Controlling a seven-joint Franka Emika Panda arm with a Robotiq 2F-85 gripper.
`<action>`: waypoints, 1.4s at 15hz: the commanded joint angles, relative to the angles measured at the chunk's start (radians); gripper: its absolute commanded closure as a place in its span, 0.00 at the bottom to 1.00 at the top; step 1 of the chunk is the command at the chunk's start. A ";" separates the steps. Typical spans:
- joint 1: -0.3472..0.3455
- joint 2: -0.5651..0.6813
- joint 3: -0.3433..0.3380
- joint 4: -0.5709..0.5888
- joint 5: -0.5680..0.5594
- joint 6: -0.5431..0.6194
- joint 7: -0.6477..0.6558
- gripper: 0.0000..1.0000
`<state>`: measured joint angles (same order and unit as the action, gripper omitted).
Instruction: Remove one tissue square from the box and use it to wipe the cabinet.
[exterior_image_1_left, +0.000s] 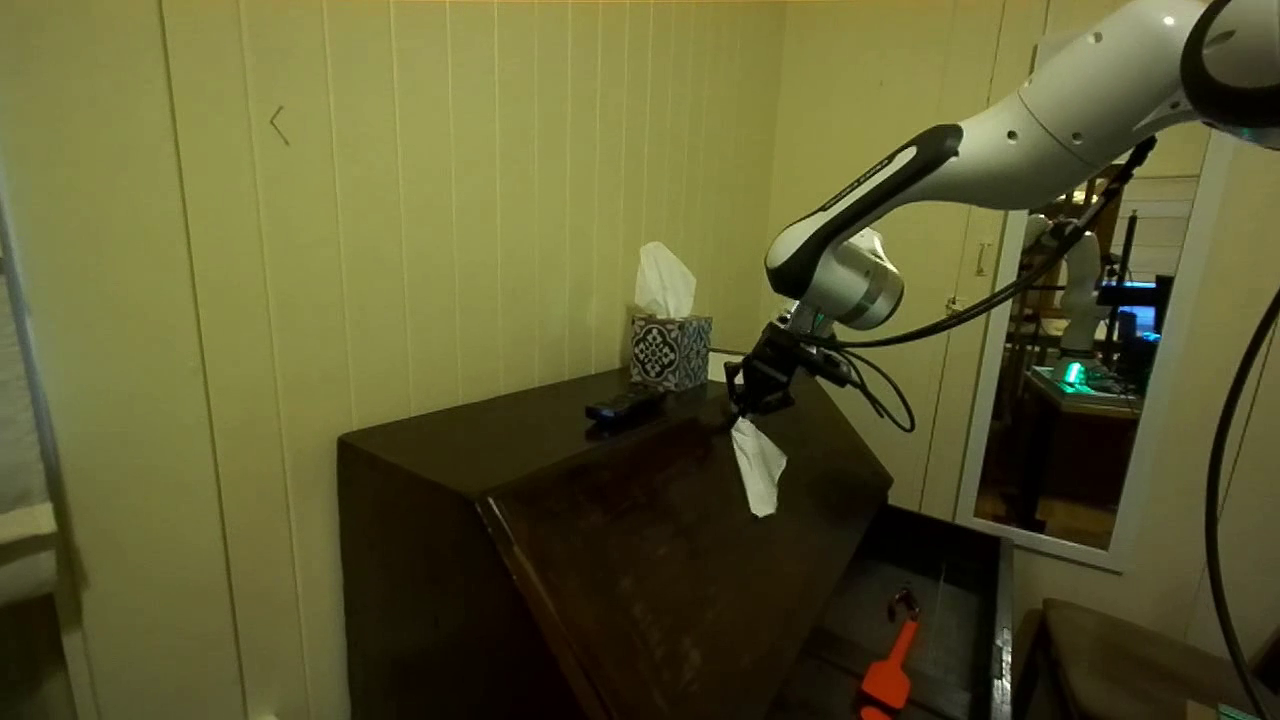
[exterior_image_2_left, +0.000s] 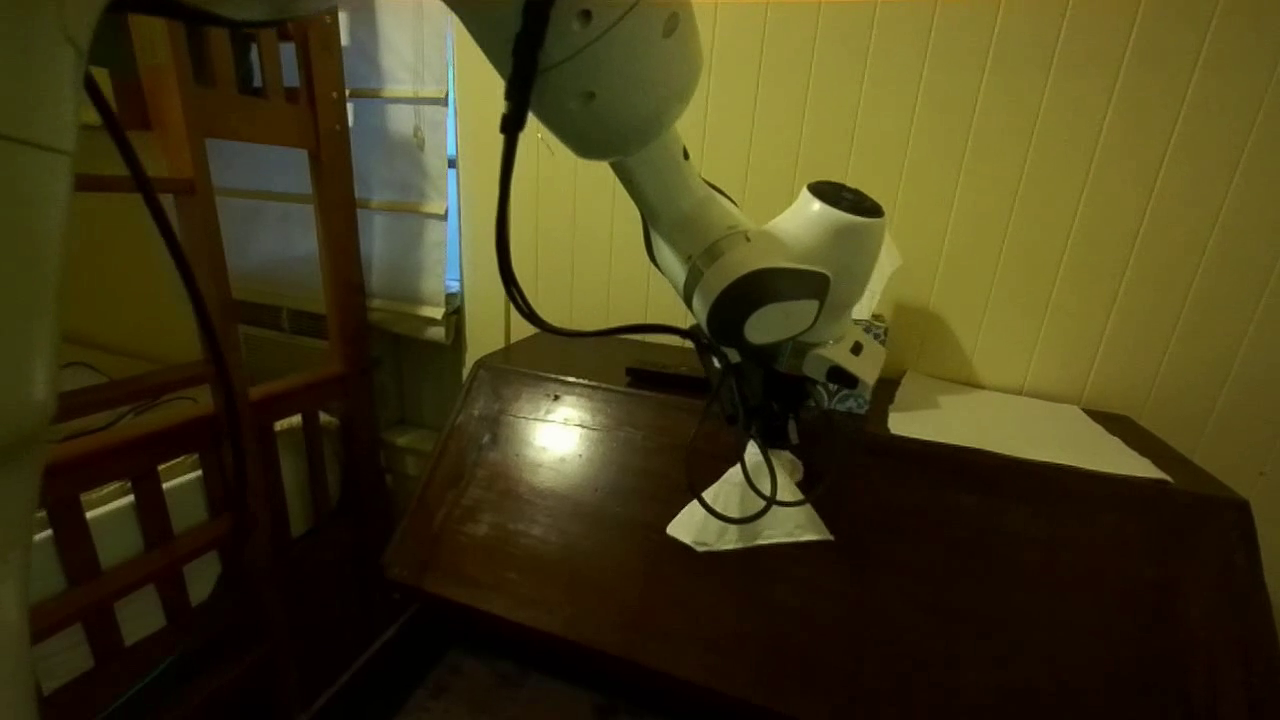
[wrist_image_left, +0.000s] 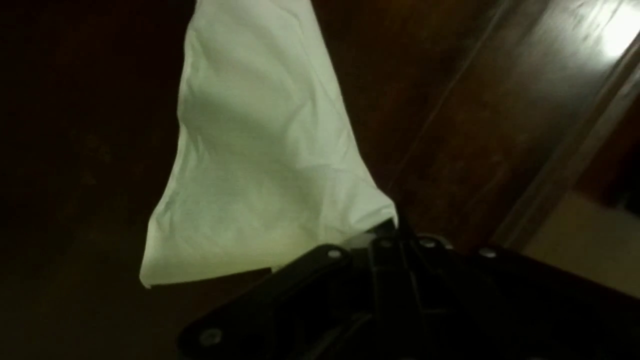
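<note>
Standing beneath the hand (exterior_image_1_left: 738, 409), the dark cabinet (exterior_image_1_left: 430, 580) has a flat top, the worktop (exterior_image_1_left: 480, 437), and a sloping front (exterior_image_1_left: 640, 570). The robot arm (exterior_image_1_left: 1030, 145) slants down to the hand from above. Below the hand, and to its right in an exterior view, a drawer (exterior_image_1_left: 1002, 640) stands pulled out. A white sheet (exterior_image_2_left: 1010, 428) lies on the worktop, right of the hand in an exterior view. The patterned tissue box (exterior_image_1_left: 668, 353) stands upright on the worktop, farther back than the hand and apart from it, a tissue tuft (exterior_image_1_left: 665, 283) poking from its top. The fingers (wrist_image_left: 387, 257) of the hand are pressed together, pinching one end of the white tissue (exterior_image_1_left: 759, 468), which hangs below them over the sloping front; whether it touches that front I cannot tell. An orange object (exterior_image_1_left: 887, 683) lies in the drawer, lower than the hand. On the worktop, left of the hand in both exterior views, is a dark remote-like object (exterior_image_1_left: 625, 408).
</note>
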<state>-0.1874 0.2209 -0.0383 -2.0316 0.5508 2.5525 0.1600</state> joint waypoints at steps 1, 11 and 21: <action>0.018 -0.075 0.049 -0.052 0.073 -0.057 -0.174 1.00; 0.034 -0.068 0.011 -0.151 0.112 -0.299 -0.339 1.00; 0.023 0.080 -0.086 -0.073 0.106 -0.098 -0.004 1.00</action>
<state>-0.1602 0.2518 -0.1133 -2.1658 0.6457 2.3966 0.0675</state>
